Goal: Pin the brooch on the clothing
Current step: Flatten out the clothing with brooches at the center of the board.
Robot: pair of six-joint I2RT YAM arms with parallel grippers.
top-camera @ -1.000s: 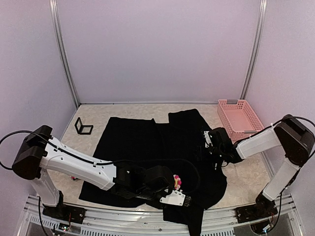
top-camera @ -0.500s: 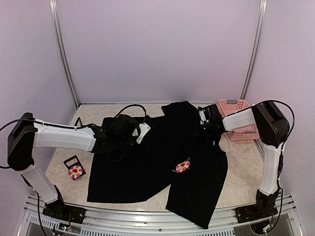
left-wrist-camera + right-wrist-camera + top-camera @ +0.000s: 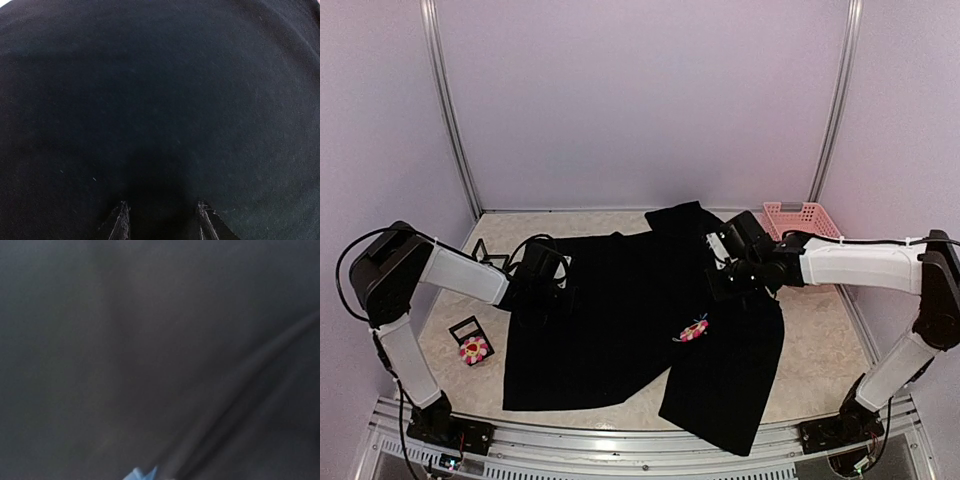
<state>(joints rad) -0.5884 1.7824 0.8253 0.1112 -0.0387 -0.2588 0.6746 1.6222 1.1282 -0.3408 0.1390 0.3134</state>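
While one flower (image 3: 473, 347) lies off the shirt (image 3: 610, 340) at far left, the left claw (image 3: 161, 210), half open and empty, rests on its edge, and the brooch (image 3: 693, 330), one of two flowers, sits on the cloth near the right claw (image 3: 722, 282), which is nearly closed, beside one basket (image 3: 800, 215).

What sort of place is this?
Likely a robotics lab test cell: two white robot arms fixed at a table edge, plain walls boxing it in, and a black T-shirt, flower brooch and pink basket as props.
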